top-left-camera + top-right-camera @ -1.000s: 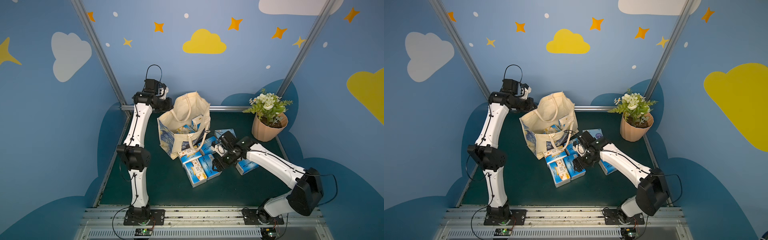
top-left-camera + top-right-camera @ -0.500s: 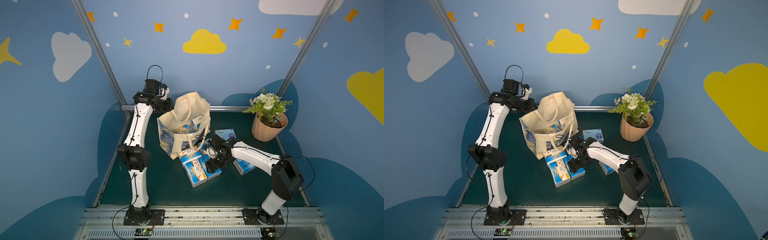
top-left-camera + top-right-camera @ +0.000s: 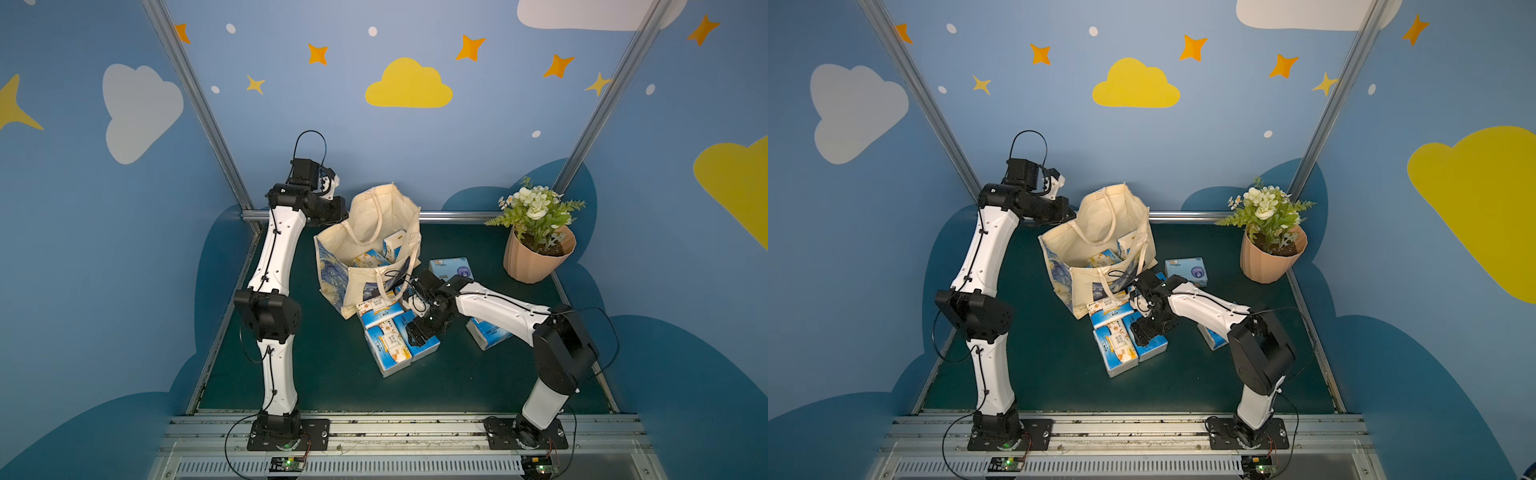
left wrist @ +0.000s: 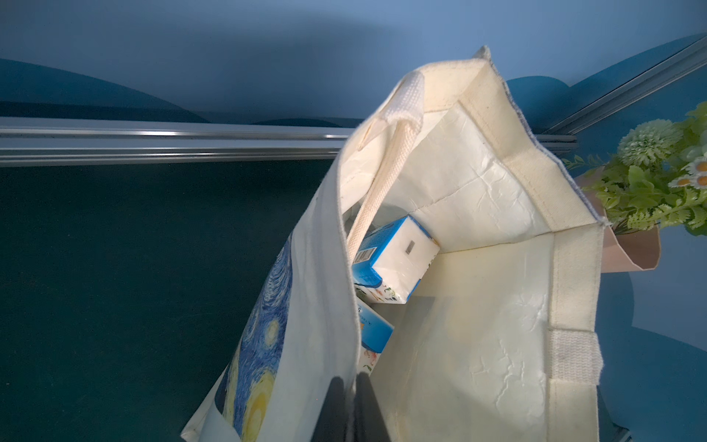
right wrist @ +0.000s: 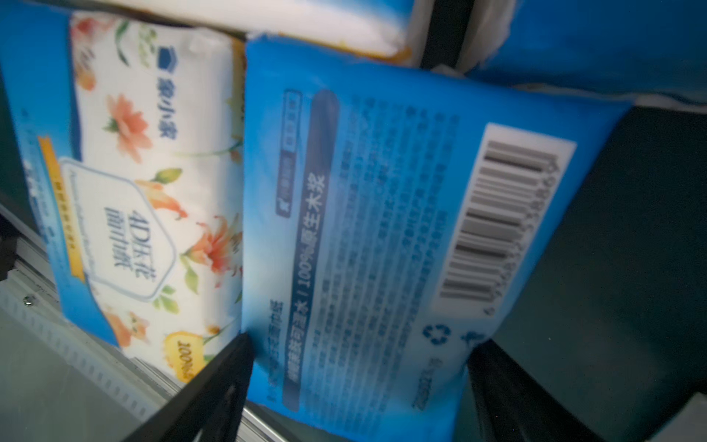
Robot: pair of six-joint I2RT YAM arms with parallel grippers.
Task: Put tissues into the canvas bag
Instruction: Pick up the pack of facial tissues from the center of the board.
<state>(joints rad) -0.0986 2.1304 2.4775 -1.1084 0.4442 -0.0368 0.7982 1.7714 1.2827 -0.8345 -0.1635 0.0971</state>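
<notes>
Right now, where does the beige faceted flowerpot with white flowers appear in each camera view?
In both top views: the beige faceted flowerpot stands right of centre, apart from the cream canvas bag.
Left wrist view: at the right edge, partly behind the bag's rim.
Right wrist view: not in it.
Shared landmark: that bag, missing only from the right wrist view.

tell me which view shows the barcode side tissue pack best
Right wrist view: the barcode pack fills the frame, slightly blurred. In both top views the right pincer covers most of it, leaving only a blue edge. The left wrist view misses it.
</notes>
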